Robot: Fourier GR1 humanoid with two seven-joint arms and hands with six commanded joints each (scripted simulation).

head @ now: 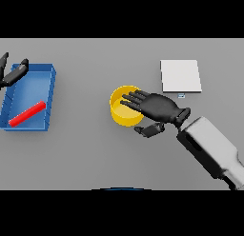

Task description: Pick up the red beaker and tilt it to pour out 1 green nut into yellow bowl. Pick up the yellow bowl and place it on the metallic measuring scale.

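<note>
The yellow bowl (125, 112) sits near the middle of the grey worktop (86, 154), and looks like a small, stiff, thin-walled cup that should be light and perhaps a little slick, so a pinch across its rim or a wrap round its wall seems the safest hold. The right hand (159, 108) lies over its right side with fingers stretched flat above the opening and thumb low beside the wall, holding nothing yet. The metallic measuring scale (180, 76) lies close, up and to the right (a short carry). The red beaker (27, 113) lies on its side in a blue tray (51, 94) far left, where the left hand (13, 73) hovers, fingers relaxed.
</note>
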